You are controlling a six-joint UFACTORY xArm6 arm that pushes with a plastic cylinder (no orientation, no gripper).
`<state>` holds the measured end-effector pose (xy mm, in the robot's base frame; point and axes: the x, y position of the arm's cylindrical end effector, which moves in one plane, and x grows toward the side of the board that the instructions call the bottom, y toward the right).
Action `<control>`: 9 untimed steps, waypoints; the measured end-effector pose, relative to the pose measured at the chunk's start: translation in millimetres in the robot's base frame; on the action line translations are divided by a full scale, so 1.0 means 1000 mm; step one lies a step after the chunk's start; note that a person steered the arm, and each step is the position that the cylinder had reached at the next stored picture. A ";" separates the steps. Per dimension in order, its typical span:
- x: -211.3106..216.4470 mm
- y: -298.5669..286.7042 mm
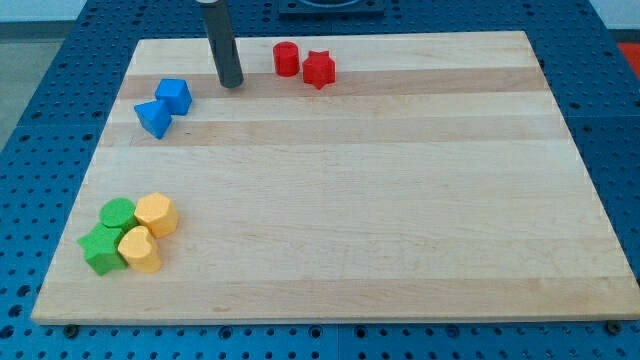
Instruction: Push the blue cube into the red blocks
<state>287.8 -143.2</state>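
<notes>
Blue cube point(174, 95) sits near the upper-left corner of the counter point(360, 200), a pale wooden board of glued planks with a smooth, lightly grained face. Its faces are matte and its edges crisp. Touching it at about 7 o'clock lies a second blue block point(153, 117), wedge-like, with a pointed lower corner.

The end effector is a plain dark rod, cylindrical and slightly glossy, with nothing that opens or closes and nothing held. The robot's tip point(232, 84) rests on the wood at roughly 2 o'clock from the blue cube, near it but apart, between the blue pair and the red pair.

The red blocks lie at about 2 o'clock from the tip, near the board's top edge: a red cylinder point(286, 58) standing upright, and just beside it, at its 4 o'clock, a red star-shaped block point(319, 69) with notched sides. Whether the two touch cannot be told.

Well apart, at 7 o'clock from the blue cube, four blocks cluster near the lower-left corner: a green rounded block point(118, 213), a green star-like block point(102, 250), a yellow hexagonal block point(156, 214) and a yellow heart-like block point(140, 250), all pressed together.

Around the board lies a blue perforated surface point(40, 120).
</notes>
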 end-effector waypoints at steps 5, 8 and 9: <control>-0.027 0.069; -0.027 -0.022; -0.026 -0.068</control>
<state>261.3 -211.1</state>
